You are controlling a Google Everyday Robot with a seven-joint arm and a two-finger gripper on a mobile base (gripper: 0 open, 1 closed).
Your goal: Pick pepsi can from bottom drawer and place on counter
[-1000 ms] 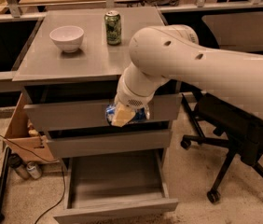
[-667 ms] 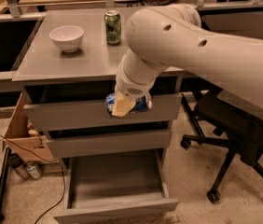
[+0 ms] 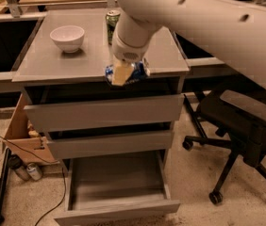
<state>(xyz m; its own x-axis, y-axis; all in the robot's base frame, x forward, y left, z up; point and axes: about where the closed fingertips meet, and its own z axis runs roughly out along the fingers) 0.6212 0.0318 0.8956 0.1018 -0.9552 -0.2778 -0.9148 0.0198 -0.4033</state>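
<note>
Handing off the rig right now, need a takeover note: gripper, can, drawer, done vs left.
Gripper: jaws shut on the pepsi can, held at the front edge of the counter.
Bottom drawer: open, nothing visible inside.
Done: can out of the drawer and lifted.
Left: carry it over the counter, set it down clear of the white bowl and green can, release.

The claw [image 3: 122, 74] at the counter [image 3: 43, 62] edge hides the middle of the pepsi can [image 3: 140, 71].
</note>
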